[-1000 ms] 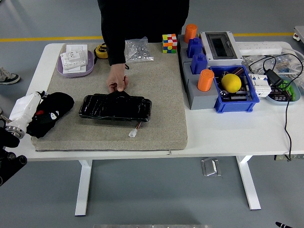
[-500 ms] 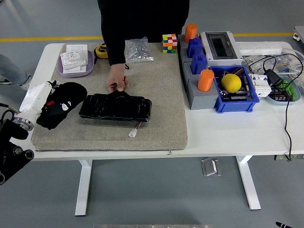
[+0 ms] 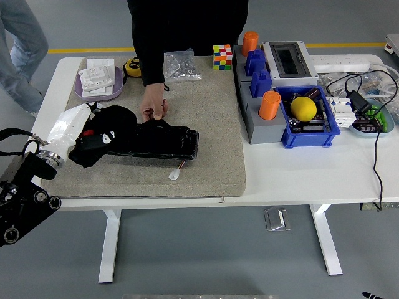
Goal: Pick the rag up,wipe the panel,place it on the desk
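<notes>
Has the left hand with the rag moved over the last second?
Yes. The left hand with the black rag moved right along the grey mat, now overlapping the black panel's left end.

The left arm (image 3: 25,193), entering from eight o'clock, is black with round silver screws and a looping black cable. A silver collar joins its white forearm shell (image 3: 67,126). The rag in the robot hand (image 3: 100,138) is black (small red and white markings). The person (image 3: 187,31) at twelve o'clock wears a black long-sleeved top.

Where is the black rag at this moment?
In the head view the black rag is at the left, held in the left hand over the left end of the black panel.
</notes>
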Controlling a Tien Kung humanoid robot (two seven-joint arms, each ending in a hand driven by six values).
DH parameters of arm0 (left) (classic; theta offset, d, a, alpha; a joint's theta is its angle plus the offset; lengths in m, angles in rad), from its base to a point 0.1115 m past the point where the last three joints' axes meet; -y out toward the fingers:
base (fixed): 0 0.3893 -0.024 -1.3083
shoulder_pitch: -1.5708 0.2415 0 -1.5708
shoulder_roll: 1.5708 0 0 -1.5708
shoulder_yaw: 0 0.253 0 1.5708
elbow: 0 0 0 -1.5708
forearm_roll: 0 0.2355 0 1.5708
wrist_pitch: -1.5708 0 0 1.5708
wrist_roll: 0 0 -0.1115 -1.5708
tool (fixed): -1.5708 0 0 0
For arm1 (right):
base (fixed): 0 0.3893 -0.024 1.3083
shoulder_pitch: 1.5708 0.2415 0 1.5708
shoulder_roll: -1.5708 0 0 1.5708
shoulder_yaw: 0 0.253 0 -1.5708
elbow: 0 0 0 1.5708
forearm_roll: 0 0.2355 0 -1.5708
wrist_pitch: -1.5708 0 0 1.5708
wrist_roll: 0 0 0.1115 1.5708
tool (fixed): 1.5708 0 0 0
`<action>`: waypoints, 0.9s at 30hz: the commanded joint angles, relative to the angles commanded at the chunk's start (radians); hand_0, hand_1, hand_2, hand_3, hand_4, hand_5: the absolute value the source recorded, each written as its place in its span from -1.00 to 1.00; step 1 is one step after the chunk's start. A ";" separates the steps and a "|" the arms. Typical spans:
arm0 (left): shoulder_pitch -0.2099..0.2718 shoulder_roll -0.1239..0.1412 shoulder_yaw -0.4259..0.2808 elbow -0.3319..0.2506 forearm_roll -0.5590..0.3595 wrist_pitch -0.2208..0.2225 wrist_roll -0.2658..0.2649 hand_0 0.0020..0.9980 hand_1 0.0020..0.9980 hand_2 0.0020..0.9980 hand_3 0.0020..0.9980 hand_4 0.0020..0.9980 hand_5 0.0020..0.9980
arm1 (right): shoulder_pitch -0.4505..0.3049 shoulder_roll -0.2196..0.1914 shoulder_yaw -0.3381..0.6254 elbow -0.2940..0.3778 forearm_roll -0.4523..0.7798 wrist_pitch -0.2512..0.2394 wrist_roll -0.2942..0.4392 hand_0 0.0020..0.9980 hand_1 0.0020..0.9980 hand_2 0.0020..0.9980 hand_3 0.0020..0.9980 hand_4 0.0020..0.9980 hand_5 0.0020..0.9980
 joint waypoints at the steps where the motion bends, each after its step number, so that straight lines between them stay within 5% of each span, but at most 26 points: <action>1: -0.003 -0.003 0.005 0.005 0.000 0.002 0.000 -0.38 -0.64 0.10 0.06 -0.10 -0.83 | 0.000 0.000 0.000 0.000 0.000 0.000 0.000 0.59 0.34 0.44 0.31 1.00 0.02; 27: -0.070 -0.066 0.120 0.025 0.020 0.009 0.017 -0.39 -0.64 0.11 0.08 -0.10 -0.83 | 0.002 -0.012 -0.015 -0.001 0.007 0.006 0.004 0.58 0.34 0.44 0.31 1.00 0.02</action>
